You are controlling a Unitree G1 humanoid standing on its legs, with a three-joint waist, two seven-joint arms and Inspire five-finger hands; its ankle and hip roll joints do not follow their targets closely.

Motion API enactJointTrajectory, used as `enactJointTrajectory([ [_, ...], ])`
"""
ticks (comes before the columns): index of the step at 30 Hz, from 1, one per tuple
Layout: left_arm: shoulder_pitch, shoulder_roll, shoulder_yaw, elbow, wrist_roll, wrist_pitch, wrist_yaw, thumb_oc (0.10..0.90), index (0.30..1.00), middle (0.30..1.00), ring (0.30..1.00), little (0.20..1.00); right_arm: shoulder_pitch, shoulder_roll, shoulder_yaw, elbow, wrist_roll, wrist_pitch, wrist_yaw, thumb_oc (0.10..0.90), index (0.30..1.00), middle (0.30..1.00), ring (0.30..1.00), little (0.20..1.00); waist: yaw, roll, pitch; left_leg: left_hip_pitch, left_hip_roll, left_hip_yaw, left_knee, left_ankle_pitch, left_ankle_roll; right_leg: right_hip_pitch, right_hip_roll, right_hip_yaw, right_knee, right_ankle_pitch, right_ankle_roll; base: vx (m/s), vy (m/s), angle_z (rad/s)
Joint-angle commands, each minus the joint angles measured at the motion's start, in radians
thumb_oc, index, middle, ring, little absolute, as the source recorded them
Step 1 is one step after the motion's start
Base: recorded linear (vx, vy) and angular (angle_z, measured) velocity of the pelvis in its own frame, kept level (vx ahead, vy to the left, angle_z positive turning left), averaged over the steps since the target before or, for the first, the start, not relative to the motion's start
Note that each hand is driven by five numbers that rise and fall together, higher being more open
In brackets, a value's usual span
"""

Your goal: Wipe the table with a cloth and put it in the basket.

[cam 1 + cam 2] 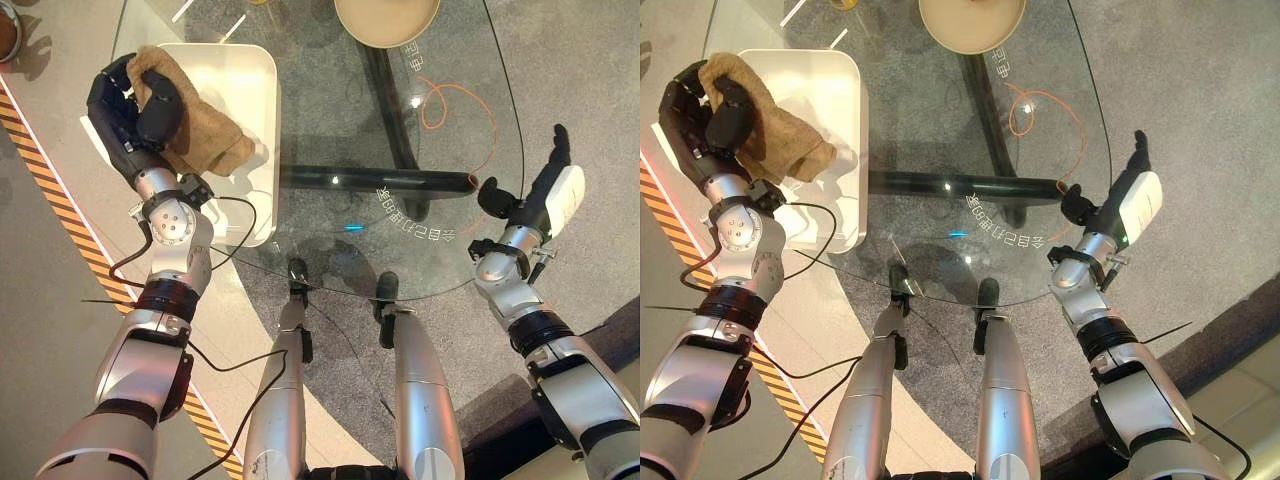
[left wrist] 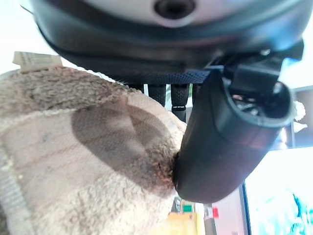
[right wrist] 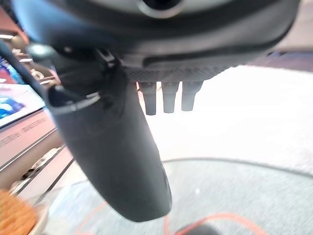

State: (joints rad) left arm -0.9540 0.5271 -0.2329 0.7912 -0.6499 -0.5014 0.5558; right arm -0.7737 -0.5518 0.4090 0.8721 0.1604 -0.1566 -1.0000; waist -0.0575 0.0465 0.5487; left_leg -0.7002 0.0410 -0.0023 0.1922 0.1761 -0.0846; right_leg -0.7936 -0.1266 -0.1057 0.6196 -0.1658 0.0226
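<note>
A brown terry cloth (image 1: 195,122) hangs over the white basket (image 1: 250,90) at the table's left side. My left hand (image 1: 125,105) is shut on the cloth, its thumb (image 2: 220,147) pressed into the pile, and the cloth (image 2: 83,161) bulges past the fingers. The cloth's free end droops into the basket (image 1: 835,85). My right hand (image 1: 545,185) hovers open at the glass table's (image 1: 330,130) right edge, fingers straight, holding nothing; its thumb (image 3: 117,156) stands out bare.
A round tan bowl (image 1: 388,18) sits at the table's far edge. Under the glass lies a dark table base (image 1: 380,180), and on top of the glass an orange cord (image 1: 450,105). A yellow and black striped strip (image 1: 40,160) runs along the floor at left.
</note>
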Motion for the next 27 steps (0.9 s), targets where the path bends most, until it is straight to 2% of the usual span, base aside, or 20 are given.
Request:
enactJointTrajectory([
  [1,-0.174,0.128,0.022,-0.012,0.038,-0.069,0.002,0.1,0.3,0.3,0.3,0.2,-0.032,-0.068,-0.062,0.027,0.022,-0.092,-0.091,0.8,0.9,0.9,0.9,0.9,-0.001,-0.025,-0.029,0.013,-0.031,0.063,0.175,-0.23,0.021,0.069,0.069,0.01,-0.193,0.068,0.034,0.0,-0.013,-0.04],
  [9,-0.238,0.163,-0.05,0.072,0.065,0.006,-0.028,0.1,0.3,0.3,0.3,0.2,-0.003,-0.046,-0.118,0.25,0.102,-0.144,-0.032,0.8,0.9,0.9,0.9,0.9,-0.003,-0.024,-0.029,0.012,-0.024,0.068,0.179,-0.232,0.024,0.069,0.072,0.008,-0.192,0.07,0.037,0.0,-0.01,-0.03],
  [15,-0.257,0.167,-0.083,0.12,0.109,0.059,-0.035,0.1,0.3,0.3,0.3,0.2,0.006,-0.029,-0.133,0.359,0.134,-0.117,0.017,0.8,0.9,0.9,0.9,0.9,-0.001,-0.02,-0.029,0.008,-0.023,0.071,0.181,-0.232,0.027,0.066,0.071,0.005,-0.193,0.073,0.037,0.0,0.0,0.0],
  [17,-0.262,0.165,-0.105,0.142,0.149,0.099,-0.032,0.1,0.3,0.3,0.3,0.2,0.016,-0.024,-0.132,0.399,0.147,-0.088,0.044,0.8,0.9,0.9,0.9,0.9,-0.004,-0.017,-0.029,0.008,-0.022,0.073,0.184,-0.234,0.027,0.064,0.071,0.006,-0.19,0.073,0.036,0.0,0.0,0.0],
  [23,-0.27,0.17,-0.141,0.185,0.184,0.186,-0.05,0.1,0.3,0.3,0.3,0.2,0.034,-0.022,-0.132,0.442,0.152,-0.044,0.096,0.8,0.9,0.9,0.9,0.9,-0.009,-0.011,-0.029,0.005,-0.021,0.078,0.18,-0.229,0.028,0.055,0.07,0.007,-0.186,0.076,0.037,0.0,0.006,0.0],
  [27,-0.27,0.168,-0.153,0.217,0.202,0.211,-0.053,0.1,0.3,0.3,0.3,0.2,0.039,-0.021,-0.124,0.453,0.147,-0.037,0.112,0.8,0.9,0.9,0.9,0.9,-0.014,-0.009,-0.029,0.005,-0.02,0.082,0.179,-0.227,0.028,0.051,0.068,0.009,-0.187,0.079,0.037,0.01,0.032,0.0],
])
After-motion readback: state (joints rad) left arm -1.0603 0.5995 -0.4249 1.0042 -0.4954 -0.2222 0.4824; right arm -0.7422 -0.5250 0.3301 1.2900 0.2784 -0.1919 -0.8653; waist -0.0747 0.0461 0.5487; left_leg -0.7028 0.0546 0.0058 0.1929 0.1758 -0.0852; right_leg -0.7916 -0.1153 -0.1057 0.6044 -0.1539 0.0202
